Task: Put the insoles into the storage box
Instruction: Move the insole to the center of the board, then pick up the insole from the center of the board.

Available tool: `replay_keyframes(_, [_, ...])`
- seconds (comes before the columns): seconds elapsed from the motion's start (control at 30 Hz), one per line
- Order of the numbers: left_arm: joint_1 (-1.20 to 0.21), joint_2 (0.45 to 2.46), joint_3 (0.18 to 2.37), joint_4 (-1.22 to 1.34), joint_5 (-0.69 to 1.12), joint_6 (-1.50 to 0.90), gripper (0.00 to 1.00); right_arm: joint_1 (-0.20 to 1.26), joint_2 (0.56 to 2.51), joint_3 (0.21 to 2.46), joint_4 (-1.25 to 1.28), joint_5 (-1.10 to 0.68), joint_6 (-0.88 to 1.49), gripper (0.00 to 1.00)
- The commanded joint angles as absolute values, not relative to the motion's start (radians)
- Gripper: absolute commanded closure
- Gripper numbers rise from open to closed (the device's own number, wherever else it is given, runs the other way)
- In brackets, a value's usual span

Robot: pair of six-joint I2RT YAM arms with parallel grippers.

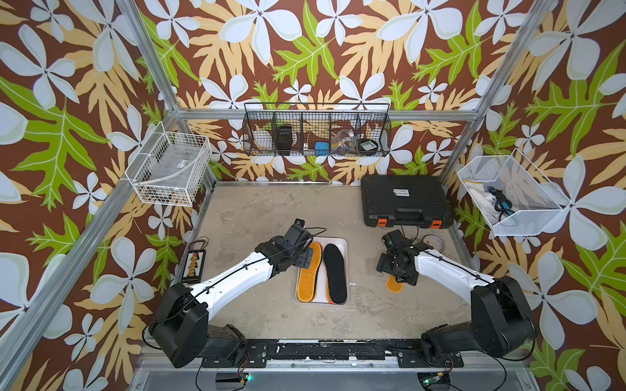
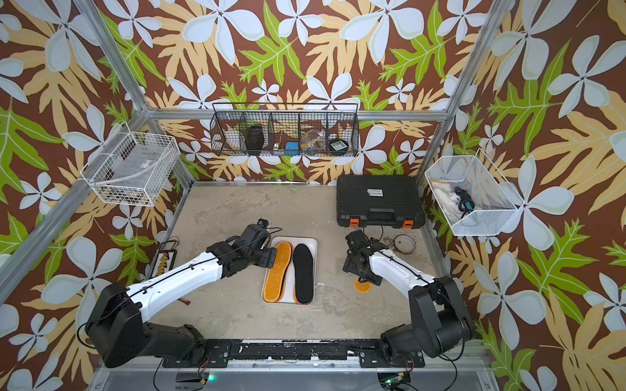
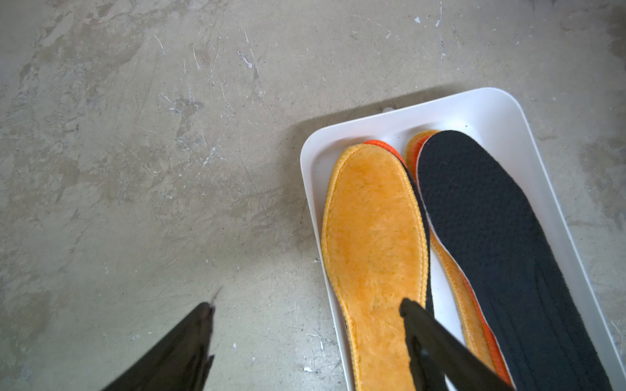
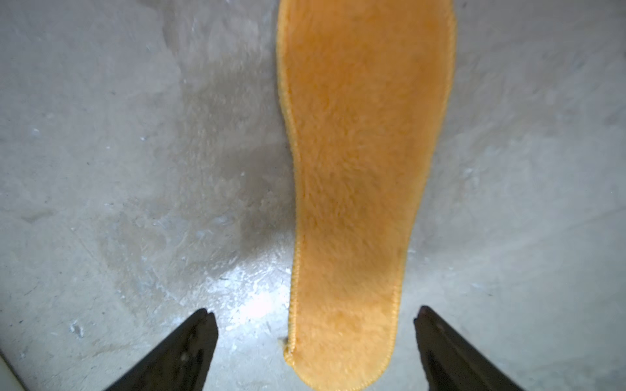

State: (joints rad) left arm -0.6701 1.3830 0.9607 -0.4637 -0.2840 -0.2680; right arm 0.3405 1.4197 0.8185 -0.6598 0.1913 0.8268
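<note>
While the right gripper [image 4: 315, 311] hangs with its jaws spread wide and nothing between them gripped, a loose insole [image 4: 366, 152], fuzzy and orange-yellow, lies flat on the table [image 4: 101, 135] directly under it. One finger stands off each side of its narrow end, both clear of the pile. Its long axis runs straight ahead from the gripper, so the jaws cross its width. In both top views only its near tip [image 1: 394, 284] shows from under the wrist. It sits at about 3 o'clock from the storage box [image 1: 342, 242], well apart from it, and seems to lie roughly 12-to-6, parallel to the box.

The left gripper [image 3: 307, 304] is also wide and empty. It hovers over the box's 9 o'clock rim, with one finger above the orange insole [image 3: 372, 237] already inside and the other over bare table. Beside that insole, towards 3 o'clock, a black insole [image 3: 491, 237] tops a second stack. Orange-red rims peek out beneath both.

The right arm is plainly the nearer to the loose piece. I judge the next move to be a pinch across its width, then a carry towards 9 o'clock without turning it.

A pale label sits on the black case [image 1: 404, 199] at 1 o'clock, too small to read. No brand shows on any insole.
</note>
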Motion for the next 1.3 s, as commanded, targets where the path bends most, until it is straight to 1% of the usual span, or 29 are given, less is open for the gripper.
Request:
replay_keyframes(0.0, [-0.669, 1.373, 0.957, -0.454, -0.282, -0.264, 0.10, 0.338, 1.366, 0.826, -0.756, 0.279, 0.776, 0.03])
replay_keyframes(0.03, [-0.669, 1.373, 0.957, -0.453, -0.277, -0.264, 0.10, 0.337, 1.349, 0.814, -0.743, 0.285, 0.778, 0.00])
replay_keyframes(0.07, [-0.669, 1.371, 0.957, -0.452, -0.270, -0.264, 0.10, 0.328, 1.332, 0.791, -0.711, 0.283, 0.777, 0.00])
replay_keyframes(0.13, [-0.669, 1.366, 0.956, -0.447, -0.251, -0.258, 0.10, 0.280, 1.329, 0.753, -0.649, 0.220, 0.746, 0.00])
replay_keyframes(0.3, [-0.669, 1.347, 0.950, -0.427, -0.190, -0.233, 0.10, 0.257, 1.452, 0.822, -0.657, 0.216, 0.683, 0.00])
replay_keyframes(0.37, [-0.669, 1.340, 0.944, -0.420, -0.147, -0.213, 0.07, 0.254, 1.492, 0.842, -0.658, 0.218, 0.677, 0.00])
replay_keyframes(0.5, [-0.669, 1.318, 0.936, -0.407, -0.098, -0.195, 0.00, 0.230, 1.506, 0.824, -0.582, 0.160, 0.670, 0.00])
replay_keyframes(0.57, [-0.669, 1.309, 0.928, -0.400, -0.089, -0.194, 0.00, 0.221, 1.520, 0.827, -0.577, 0.185, 0.678, 0.00])
replay_keyframes(0.73, [-0.669, 1.311, 0.929, -0.396, -0.079, -0.192, 0.00, 0.187, 1.549, 0.812, -0.523, 0.167, 0.676, 0.01])
replay_keyframes(0.83, [-0.669, 1.312, 0.928, -0.399, -0.085, -0.193, 0.00, 0.171, 1.574, 0.799, -0.505, 0.175, 0.670, 0.07])
replay_keyframes(0.93, [-0.669, 1.313, 0.926, -0.397, -0.089, -0.194, 0.00, 0.159, 1.586, 0.778, -0.474, 0.160, 0.659, 0.20])
replay_keyframes(1.03, [-0.668, 1.313, 0.930, -0.398, -0.100, -0.196, 0.00, 0.157, 1.589, 0.761, -0.457, 0.160, 0.647, 0.29])
replay_keyframes(1.23, [-0.669, 1.314, 0.931, -0.402, -0.133, -0.204, 0.00, 0.157, 1.553, 0.749, -0.464, 0.158, 0.623, 0.37])
replay_keyframes(1.27, [-0.668, 1.315, 0.934, -0.403, -0.140, -0.207, 0.00, 0.159, 1.545, 0.752, -0.468, 0.156, 0.615, 0.37])
